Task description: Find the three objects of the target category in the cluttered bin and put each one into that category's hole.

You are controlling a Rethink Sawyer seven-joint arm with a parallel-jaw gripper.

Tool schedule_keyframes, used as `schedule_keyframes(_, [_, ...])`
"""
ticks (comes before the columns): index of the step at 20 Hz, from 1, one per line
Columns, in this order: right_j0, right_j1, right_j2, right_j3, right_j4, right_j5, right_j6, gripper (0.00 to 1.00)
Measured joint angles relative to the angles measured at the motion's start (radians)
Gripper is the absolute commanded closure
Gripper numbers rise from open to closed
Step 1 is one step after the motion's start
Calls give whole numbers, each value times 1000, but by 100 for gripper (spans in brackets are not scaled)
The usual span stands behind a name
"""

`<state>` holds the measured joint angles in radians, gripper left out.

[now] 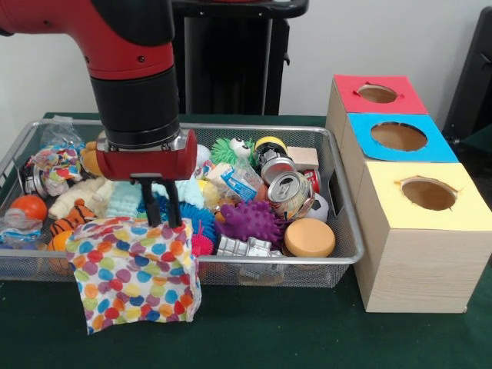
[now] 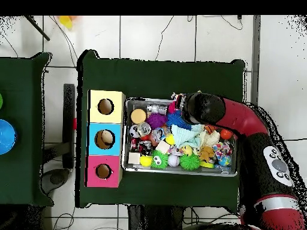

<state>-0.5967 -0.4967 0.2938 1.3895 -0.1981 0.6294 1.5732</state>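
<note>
My gripper [image 1: 162, 223] reaches down at the bin's front left, its two dark fingers [image 1: 151, 204] close together but not shut, at the top edge of a polka-dot cloth [image 1: 134, 277]. The cloth hangs over the front rim of the wire bin [image 1: 342, 257] onto the green table. Beside the bin stand three boxes with holes: red [image 1: 377, 94], blue [image 1: 398, 136] and yellow [image 1: 428, 194]. In the overhead view the arm's wrist [image 2: 201, 108] covers the gripper, and the box holes are yellow [image 2: 105, 106], blue [image 2: 104, 139] and red [image 2: 103, 171].
The bin holds several mixed things: drink cans [image 1: 289, 192], a purple spiky ball [image 1: 252, 221], an orange round sponge [image 1: 309, 237], a green fuzzy toy [image 1: 231, 150], a tiger plush [image 1: 71, 219], an orange ball [image 1: 29, 206] and crumpled wrappers [image 1: 54, 165].
</note>
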Motion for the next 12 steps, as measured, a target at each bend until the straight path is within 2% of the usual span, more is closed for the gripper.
schedule_keyframes(12, [0,0,3,0,-5,-21,0,100])
